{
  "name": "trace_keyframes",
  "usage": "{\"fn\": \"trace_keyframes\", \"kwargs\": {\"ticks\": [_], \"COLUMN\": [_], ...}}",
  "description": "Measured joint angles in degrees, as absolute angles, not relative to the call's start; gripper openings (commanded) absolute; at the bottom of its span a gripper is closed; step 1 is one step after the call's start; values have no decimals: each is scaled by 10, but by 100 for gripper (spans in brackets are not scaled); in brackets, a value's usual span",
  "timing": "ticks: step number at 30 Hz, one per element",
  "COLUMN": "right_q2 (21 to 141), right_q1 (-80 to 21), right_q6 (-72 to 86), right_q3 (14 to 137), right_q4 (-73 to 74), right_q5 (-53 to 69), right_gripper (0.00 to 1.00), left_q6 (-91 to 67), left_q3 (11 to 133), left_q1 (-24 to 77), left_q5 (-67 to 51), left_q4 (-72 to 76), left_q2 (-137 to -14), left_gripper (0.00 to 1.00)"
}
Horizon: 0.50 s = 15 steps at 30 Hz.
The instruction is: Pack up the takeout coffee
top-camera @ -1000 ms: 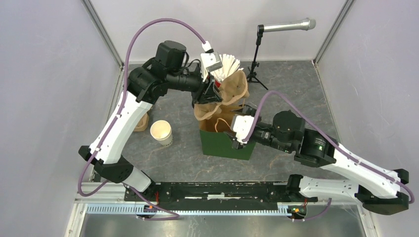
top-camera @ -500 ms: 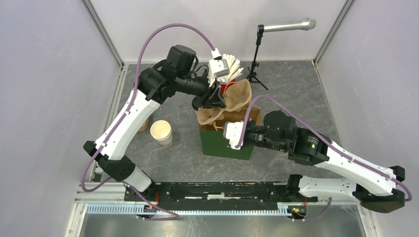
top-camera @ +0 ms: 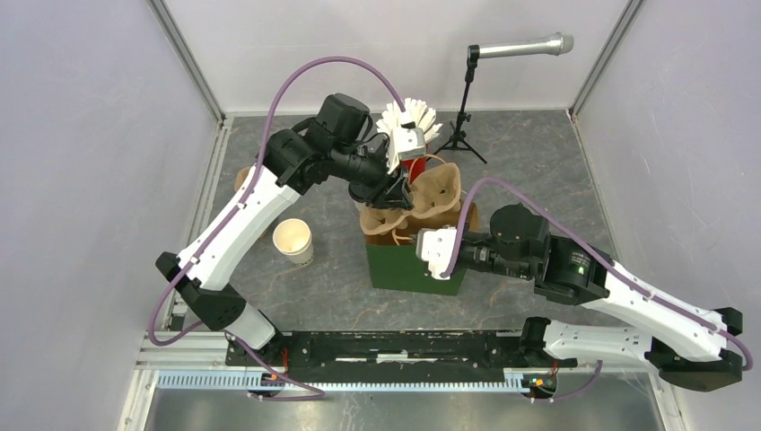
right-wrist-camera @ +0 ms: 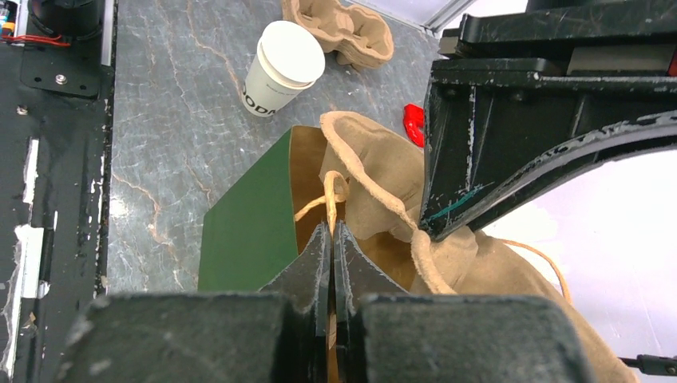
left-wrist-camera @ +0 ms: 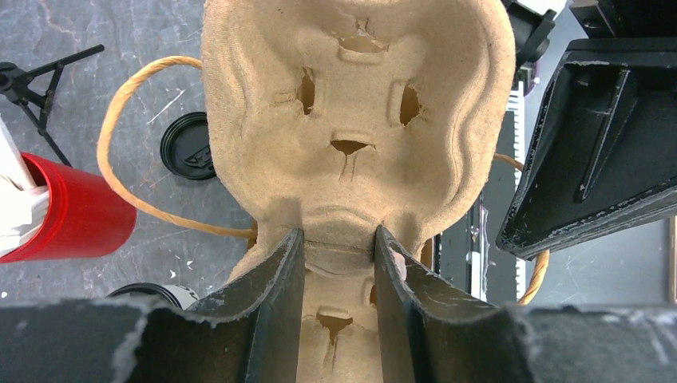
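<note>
The left jaws are clamped on the narrow waist of the brown pulp cup carrier (left-wrist-camera: 351, 88). The carrier's long axis runs straight out from them, and it hangs tilted over the open mouth of the green paper bag (top-camera: 404, 265). The right jaws are pressed together on the twine handle of that bag, with the twine rising out from between their tips. They seem to be holding the mouth steady for the carrier.

Beyond the bag, the one takeout cup in plain view, a white paper cup (top-camera: 293, 241), stands on the worktop (top-camera: 538, 162) off the bag's left side. It is apart from the bag and close beside the left arm's forearm. From the left jaws it lies down and back toward the bases. From the right jaws it lies out to the left, past the bag's corner. The left arm is the nearer, but both pairs of jaws are occupied.

The cup stands upright with its long axis vertical. Its mouth is up and has no lid, and its taper narrows toward the worktop.

A black lid (left-wrist-camera: 188, 146) lies flat on the worktop beyond the carrier, near the red cup of white sticks (left-wrist-camera: 72, 215). I cannot pick out a second cup with certainty.

By my judgement, the cup can only be picked up once the carrier is down in the bag.
</note>
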<state>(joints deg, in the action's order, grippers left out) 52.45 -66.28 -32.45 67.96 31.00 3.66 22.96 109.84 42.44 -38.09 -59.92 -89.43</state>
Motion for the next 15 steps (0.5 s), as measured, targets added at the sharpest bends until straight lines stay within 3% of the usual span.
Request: {"fn": "trace_keyframes", "kwargs": {"ticks": [15], "right_q2": [485], "right_q1": [-663], "right_q6": [-348], "right_q3": [622], "right_q4": [309], "right_q5": [100], "right_gripper": [0], "left_q6": [262], "left_q3": [1073], "left_q1": [471], "left_q5": [-376], "left_q4": [-594], "left_q2": [-913], "left_gripper": [28]}}
